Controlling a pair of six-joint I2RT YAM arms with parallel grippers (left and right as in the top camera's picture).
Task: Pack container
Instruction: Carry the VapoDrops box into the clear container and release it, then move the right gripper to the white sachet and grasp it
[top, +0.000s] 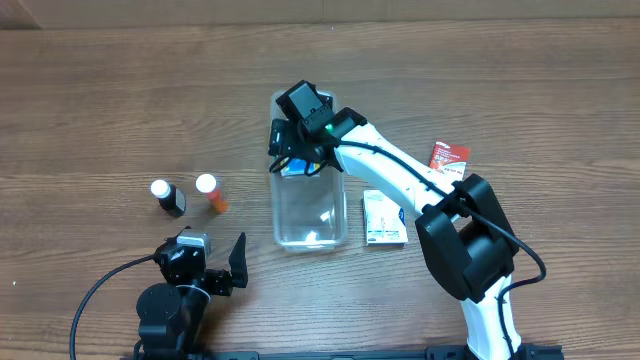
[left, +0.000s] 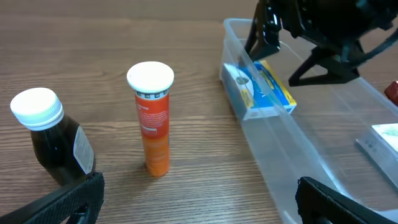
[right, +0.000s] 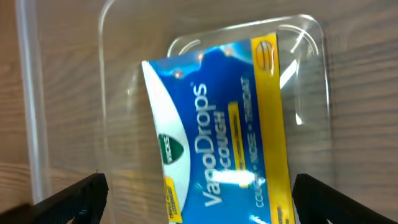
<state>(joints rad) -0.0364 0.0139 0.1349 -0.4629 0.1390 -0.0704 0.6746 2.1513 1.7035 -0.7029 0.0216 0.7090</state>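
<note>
— Right gripper: where is it, and how do its fingers stand?
— Spread wide, with nothing clamped between them. It hovers over the 12 o'clock end of the container, directly above the blue VapoDrops box, which lies askew inside that end.
— And the other side?
— Left gripper is likewise spread apart and empty. It hovers at 7 o'clock from the container, facing the orange tube and the dark bottle.
— Which step is this?
— I judge item 1 is delivered. The container sits mid-table, its long axis running 12 to 6, and the rest of its floor is bare.
— Next move?
— Probably lift straight up, clear of the walls, then reach for the white box just beside the container at 3 o'clock, or the red packet at 2 o'clock. The tube and bottle stand upright at 9 o'clock, nearer the left side, and both look easy to tip.
— Surface and room?
— A brown wooden table. Only a plain strip beyond it shows.
</note>
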